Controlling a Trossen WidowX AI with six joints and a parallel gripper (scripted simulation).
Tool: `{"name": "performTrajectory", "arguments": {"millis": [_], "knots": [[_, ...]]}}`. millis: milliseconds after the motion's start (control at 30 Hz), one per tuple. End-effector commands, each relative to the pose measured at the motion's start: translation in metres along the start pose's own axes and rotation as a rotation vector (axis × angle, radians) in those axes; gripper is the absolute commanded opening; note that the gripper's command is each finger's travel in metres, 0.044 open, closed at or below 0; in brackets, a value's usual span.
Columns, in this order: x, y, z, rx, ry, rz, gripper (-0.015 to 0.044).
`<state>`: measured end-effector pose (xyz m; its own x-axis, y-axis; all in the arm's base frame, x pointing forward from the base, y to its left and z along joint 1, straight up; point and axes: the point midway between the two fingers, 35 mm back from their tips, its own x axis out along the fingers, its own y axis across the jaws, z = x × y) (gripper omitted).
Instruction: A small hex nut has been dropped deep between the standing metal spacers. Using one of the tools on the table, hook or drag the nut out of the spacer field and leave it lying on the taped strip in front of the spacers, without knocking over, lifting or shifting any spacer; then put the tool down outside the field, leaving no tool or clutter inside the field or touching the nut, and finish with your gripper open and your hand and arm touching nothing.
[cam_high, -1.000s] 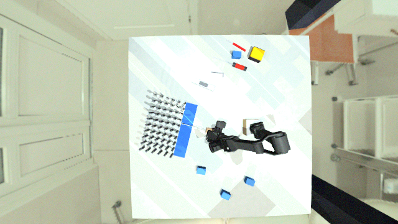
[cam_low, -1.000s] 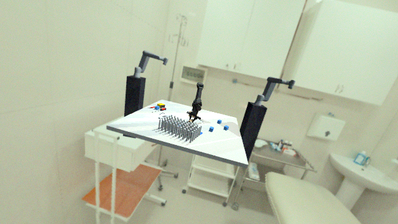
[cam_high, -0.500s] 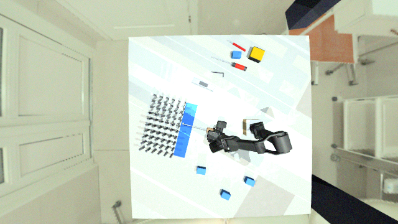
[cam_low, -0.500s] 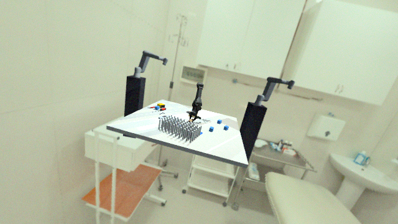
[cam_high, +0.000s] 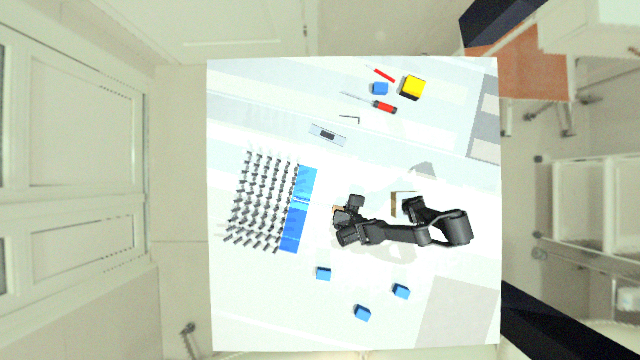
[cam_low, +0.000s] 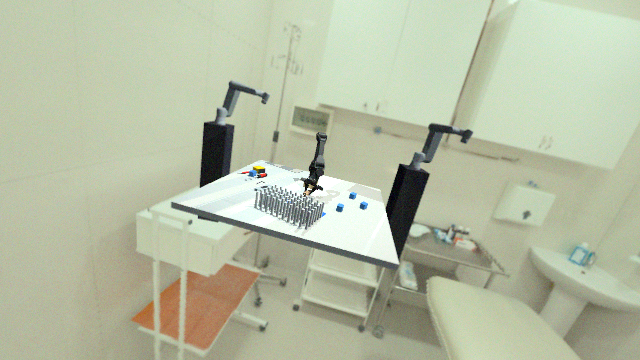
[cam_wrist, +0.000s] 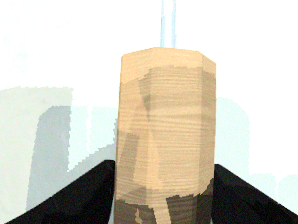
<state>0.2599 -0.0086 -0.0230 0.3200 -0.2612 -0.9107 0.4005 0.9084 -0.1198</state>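
Observation:
My gripper (cam_high: 345, 209) (cam_low: 310, 188) (cam_wrist: 161, 172) is shut on the wooden handle (cam_wrist: 167, 110) of a tool, in front of the taped strip. The tool's thin metal shaft (cam_high: 320, 204) (cam_wrist: 168, 25) points away from the hand, over the blue taped strip (cam_high: 291, 234). Its far end shows near the strip's spacer-side edge; I cannot tell its exact end or height. The standing metal spacers (cam_high: 270, 185) (cam_low: 287, 206) form a dense field beyond the strip. No hex nut can be made out in any view.
A red-handled screwdriver (cam_high: 385, 107), red thin tool (cam_high: 384, 75), hex key (cam_high: 358, 119), grey flat object (cam_high: 327, 135), yellow block (cam_high: 414, 87) and blue block (cam_high: 380, 88) lie to one side. Three blue blocks (cam_high: 323, 273) (cam_high: 401, 291) (cam_high: 362, 312) lie opposite. A tan-edged object (cam_high: 394, 204) is beside the arm.

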Motion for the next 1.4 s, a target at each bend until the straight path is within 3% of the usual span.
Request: {"name": "performTrajectory", "arguments": {"millis": [0, 600, 1367], "knots": [[-0.005, 0.001, 0.007, 0.002, -0.014, 0.005, 0.0], [-0.029, -0.002, -0.03, 0.003, -0.011, 0.005, 0.0], [-0.122, -0.011, 0.025, 0.002, -0.013, 0.006, 0.0]]}}
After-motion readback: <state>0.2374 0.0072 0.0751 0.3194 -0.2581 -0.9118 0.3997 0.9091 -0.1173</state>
